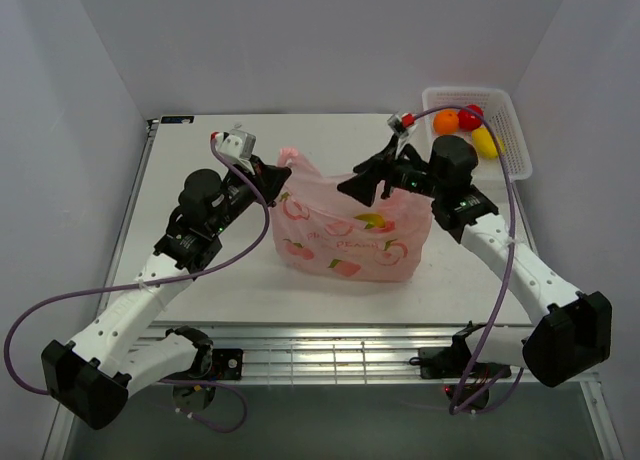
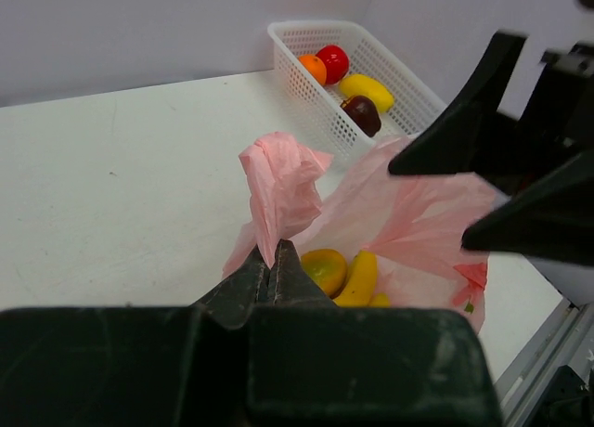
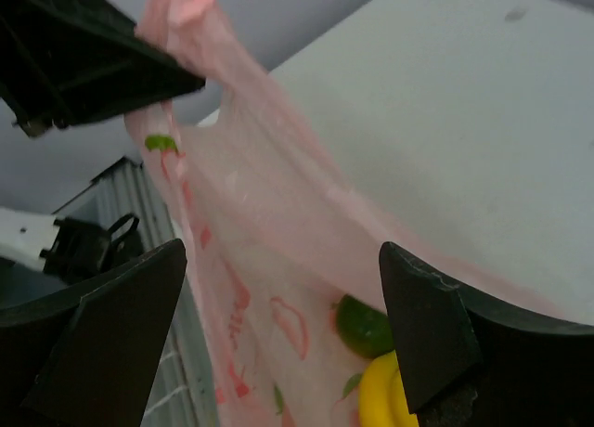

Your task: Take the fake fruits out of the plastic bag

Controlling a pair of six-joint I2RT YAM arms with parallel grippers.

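The pink peach-print plastic bag [image 1: 345, 238] lies mid-table with its mouth held up. My left gripper [image 1: 273, 180] is shut on the bag's left handle [image 2: 278, 190], pinched at the jaw tips [image 2: 276, 252]. My right gripper [image 1: 360, 182] is open and empty, hovering over the bag's mouth, its fingers on either side of the plastic [image 3: 278, 260]. Inside the bag I see a yellow-orange round fruit [image 2: 327, 267], a yellow banana [image 2: 360, 277] and a green fruit [image 3: 362, 325]. An orange fruit [image 1: 446, 121], a red one [image 1: 470, 116] and a yellow one [image 1: 485, 142] lie in the basket.
The white lattice basket [image 1: 507, 166] stands at the back right corner; in the left wrist view [image 2: 306, 97] it also holds a dark red fruit [image 2: 362, 114]. Grey walls enclose the table on three sides. The table's front edge has a metal rail [image 1: 330, 355].
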